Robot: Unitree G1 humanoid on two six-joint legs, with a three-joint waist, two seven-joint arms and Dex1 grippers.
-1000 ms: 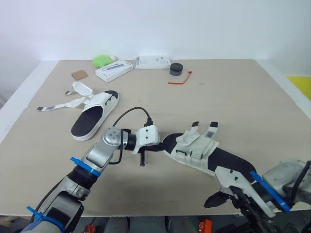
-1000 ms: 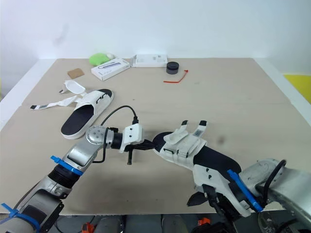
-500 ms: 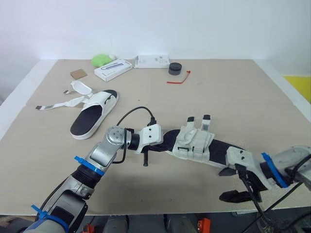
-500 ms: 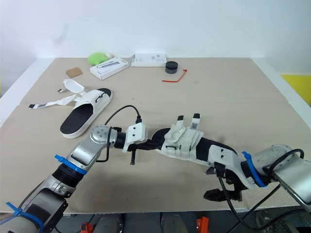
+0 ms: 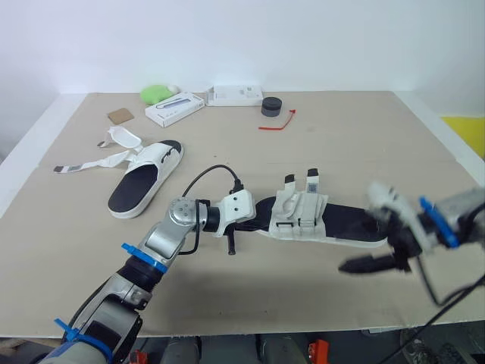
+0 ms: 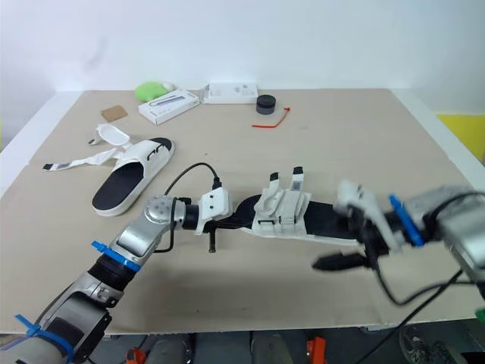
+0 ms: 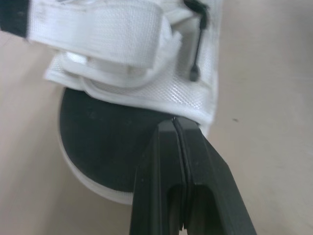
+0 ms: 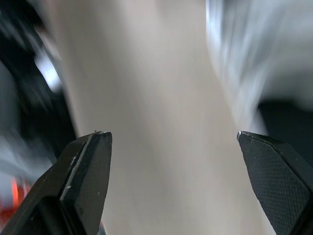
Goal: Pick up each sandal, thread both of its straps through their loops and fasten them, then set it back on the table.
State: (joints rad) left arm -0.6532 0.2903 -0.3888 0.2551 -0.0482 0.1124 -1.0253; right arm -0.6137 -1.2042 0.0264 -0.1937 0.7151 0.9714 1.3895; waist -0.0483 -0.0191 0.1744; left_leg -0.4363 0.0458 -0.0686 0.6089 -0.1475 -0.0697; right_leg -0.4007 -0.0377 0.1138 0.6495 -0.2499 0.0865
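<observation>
Table first: a wide tan wooden table (image 5: 364,144) is carrying everything. Near its middle a black-soled sandal with white webbing straps (image 5: 345,224) is lying flat, its heel pointing to the robot's right, and both straps are still sticking their free ends out past its far side. Well apart, on the robot's left, a second black-and-white sandal (image 5: 136,193) is lying with its long white strap (image 5: 83,164) trailing loose across the table. That one, I would say, is waiting to be done.

The left hand (image 7: 174,122) is reaching to the toe end of the middle sandal with its black fingers pressed together and their tips lying over the black footbed. I am not seeing anything caught between them. The right hand (image 8: 171,134) is hovering just off the heel, apart from it, with its fingers spread wide.

At the far edge a flat white box (image 5: 176,108), a black round puck (image 5: 271,106) and a red tie (image 5: 276,121) are sitting out of the way.

These sandals are looking light to me, with a bendy foam sole and limp webbing that is going to flop and twist when lifted. The firm rim of the sole at heel or toe is seeming the safest place to pinch. That is leaving the strap's free end for the other hand to take near its tip.
</observation>
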